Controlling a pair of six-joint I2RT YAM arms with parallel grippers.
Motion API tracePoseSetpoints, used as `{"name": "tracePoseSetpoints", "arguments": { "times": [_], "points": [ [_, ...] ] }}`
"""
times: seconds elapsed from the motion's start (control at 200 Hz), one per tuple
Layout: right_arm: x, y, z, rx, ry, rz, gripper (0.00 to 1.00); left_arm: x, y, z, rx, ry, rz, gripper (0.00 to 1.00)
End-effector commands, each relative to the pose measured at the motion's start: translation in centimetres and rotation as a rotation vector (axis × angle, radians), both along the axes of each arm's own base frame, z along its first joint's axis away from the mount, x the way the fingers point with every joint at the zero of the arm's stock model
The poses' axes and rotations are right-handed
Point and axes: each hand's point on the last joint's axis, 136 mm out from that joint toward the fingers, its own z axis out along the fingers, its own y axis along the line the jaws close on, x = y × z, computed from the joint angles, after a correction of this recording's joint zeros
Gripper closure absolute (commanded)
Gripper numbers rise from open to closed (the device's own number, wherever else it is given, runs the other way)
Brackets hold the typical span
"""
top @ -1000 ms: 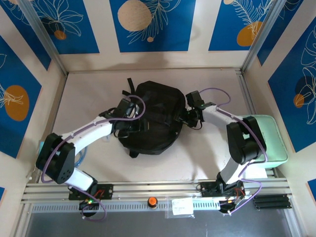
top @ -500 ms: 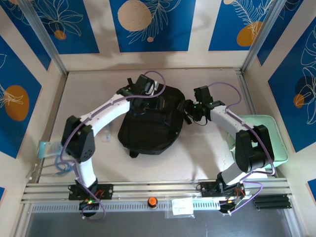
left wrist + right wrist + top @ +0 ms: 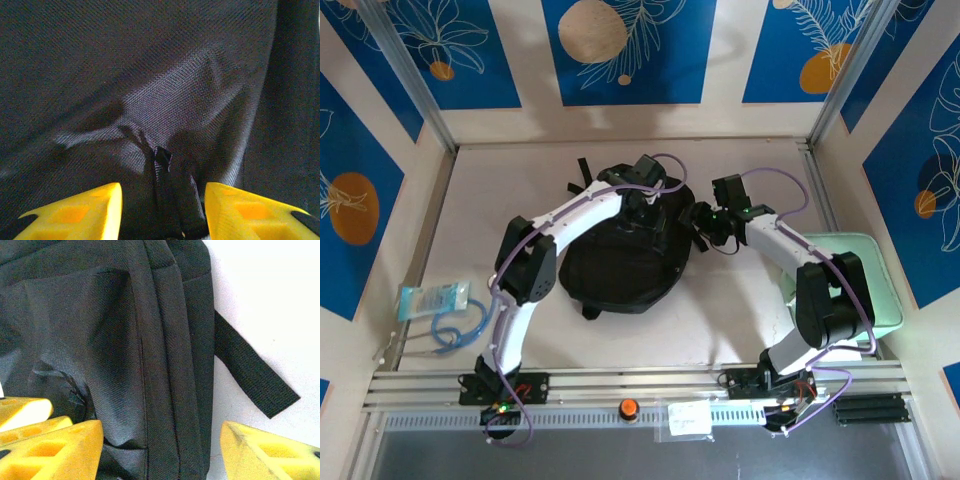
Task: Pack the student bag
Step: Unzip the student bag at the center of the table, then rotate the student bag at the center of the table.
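One student bag (image 3: 620,270) lies flat at the centre of the table (image 3: 510,190), with one mint-green case (image 3: 885,290) at the right edge. Left gripper (image 3: 162,192): fingers spread astride one black webbing tab (image 3: 164,165) on the bag. Right gripper (image 3: 162,435): fingers spread over the bag's edge, beside one loose strap (image 3: 250,375).

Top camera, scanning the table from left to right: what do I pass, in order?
Plastic packet → black bag → right gripper at the bag's right edge → mint-green case.
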Motion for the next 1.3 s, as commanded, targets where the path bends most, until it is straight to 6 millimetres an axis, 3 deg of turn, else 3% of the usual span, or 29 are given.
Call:
{"name": "tracePoseSetpoints", "arguments": {
  "times": [0.0, 0.2, 0.385, 0.515, 0.715, 0.895, 1.165, 1.295],
  "points": [
    [-0.8, 0.4, -1.3, 0.017, 0.044, 0.002, 0.37, -0.6, -0.3, -0.9, 0.043, 0.043, -0.027, 0.54],
    [-1.3, 0.4, -2.1, 0.022, 0.063, -0.008, 0.38, -0.4, -0.1, -2.5, 0.104, 0.07, -0.003, 0.61],
    [-1.5, 0.7, -3.3, 0.031, 0.096, -0.004, 0.38, -0.5, -0.1, -3.4, 0.13, 0.093, 0.001, 0.86],
    [-1.7, 1.2, -4.4, 0.025, 0.126, 0.011, 0.43, 0.0, -0.4, -1.6, 0.101, 0.052, 0.006, 1.0],
    [-2.0, 1.0, -5.8, -0.046, 0.163, 0.016, 0.57, 0.9, 0.6, 3.0, 0.082, -0.065, 0.027, 1.0],
    [-2.1, 0.7, -6.5, -0.098, 0.176, 0.006, 0.63, 1.0, 2.0, 4.9, 0.081, -0.11, 0.038, 1.0],
    [-2.0, 0.2, -6.8, -0.129, 0.179, -0.006, 0.73, 1.7, 4.4, 3.9, 0.147, -0.118, 0.059, 1.0],
    [-1.4, -0.4, -6.9, -0.179, 0.168, -0.01, 0.87, 2.7, 6.8, 3.1, 0.21, -0.136, 0.091, 1.0]
  ]
}}
